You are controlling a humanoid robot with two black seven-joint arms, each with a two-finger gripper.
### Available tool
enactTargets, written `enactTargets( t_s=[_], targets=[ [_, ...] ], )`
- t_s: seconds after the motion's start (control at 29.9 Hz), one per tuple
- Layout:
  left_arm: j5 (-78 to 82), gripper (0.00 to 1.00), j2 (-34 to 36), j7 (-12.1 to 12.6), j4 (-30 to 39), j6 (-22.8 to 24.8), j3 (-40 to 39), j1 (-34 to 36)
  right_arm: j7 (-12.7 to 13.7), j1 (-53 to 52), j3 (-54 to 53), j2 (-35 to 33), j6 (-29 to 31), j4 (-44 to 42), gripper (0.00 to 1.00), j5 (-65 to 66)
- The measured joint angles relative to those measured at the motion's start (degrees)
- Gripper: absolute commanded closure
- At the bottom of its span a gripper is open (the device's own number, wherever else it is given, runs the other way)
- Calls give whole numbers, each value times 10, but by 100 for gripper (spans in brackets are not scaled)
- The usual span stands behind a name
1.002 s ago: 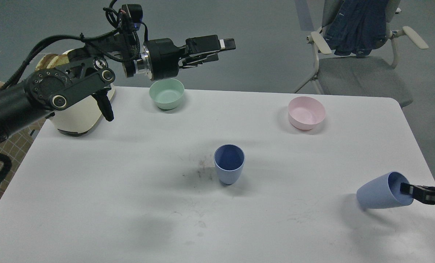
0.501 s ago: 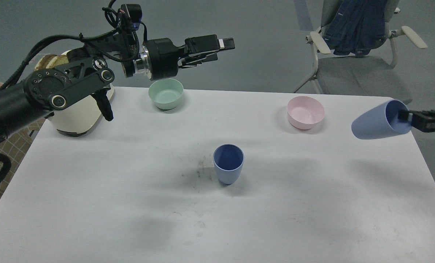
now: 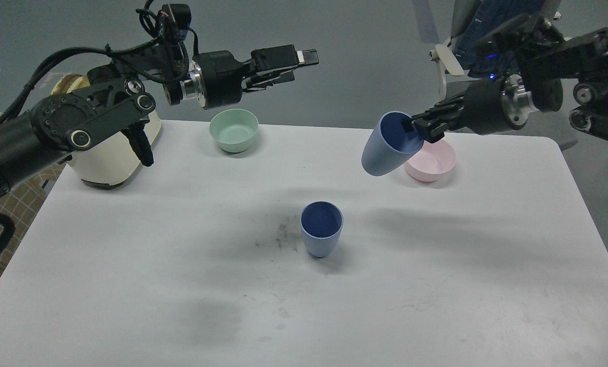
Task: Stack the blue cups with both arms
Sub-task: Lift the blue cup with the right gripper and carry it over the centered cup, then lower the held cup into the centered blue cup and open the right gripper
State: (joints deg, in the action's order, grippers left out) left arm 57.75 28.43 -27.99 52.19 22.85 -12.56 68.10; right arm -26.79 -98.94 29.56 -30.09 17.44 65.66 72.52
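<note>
One blue cup [image 3: 321, 233] stands upright near the middle of the white table [image 3: 130, 265]. My right gripper [image 3: 416, 129] is shut on the rim of the second blue cup [image 3: 384, 149], one finger inside it. It holds the cup tilted in the air, mouth up and to the right, above and to the right of the standing cup and in front of the pink bowl. My left gripper [image 3: 298, 65] hovers empty above the table's far edge, near the mint-green bowl, with its fingers slightly apart.
A mint-green bowl [image 3: 233, 130] sits at the back left and a pink bowl [image 3: 435, 162] at the back right. A cream appliance [image 3: 111, 159] stands at the left edge. A chair with a blue jacket [image 3: 467, 35] is behind the table.
My right arm has swung in from the right edge, carrying the blue cup up and left to in front of the pink bowl. The left arm has shifted slightly left.
</note>
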Motion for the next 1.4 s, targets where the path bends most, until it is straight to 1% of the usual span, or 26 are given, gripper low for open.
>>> enactTargets(
  t_s=[0.27, 0.57, 0.8, 1.2, 1.24, 1.27, 1.34, 1.37, 1.4],
  targets=[
    [1, 5, -2, 0, -9, 0, 0, 1, 0, -30, 27, 96, -1, 6, 100, -5],
    [2, 5, -2, 0, -9, 1, 0, 3, 0, -31, 48, 148, -3, 6, 100, -13],
    [2, 5, -2, 0, -9, 1, 0, 4, 0, -31, 51, 167, -4, 4, 100, -29],
    [2, 5, -1, 0, -9, 1, 0, 6, -2, -35, 64, 171, 3, 6, 100, -31],
    [2, 5, -1, 0, -9, 1, 0, 6, -2, -35, 64, 171, 4, 6, 91, -31],
    [2, 5, -1, 0, -9, 1, 0, 6, -2, -35, 64, 171, 5, 6, 87, -31],
    [2, 5, -1, 0, -9, 1, 0, 6, -2, -35, 64, 171, 5, 6, 71, -31],
    [1, 5, -1, 0, -9, 1, 0, 6, -2, -35, 65, 170, 5, 6, 71, -31],
    [1, 5, -1, 0, -9, 1, 0, 6, -2, -35, 65, 170, 5, 6, 62, -32]
  ],
)
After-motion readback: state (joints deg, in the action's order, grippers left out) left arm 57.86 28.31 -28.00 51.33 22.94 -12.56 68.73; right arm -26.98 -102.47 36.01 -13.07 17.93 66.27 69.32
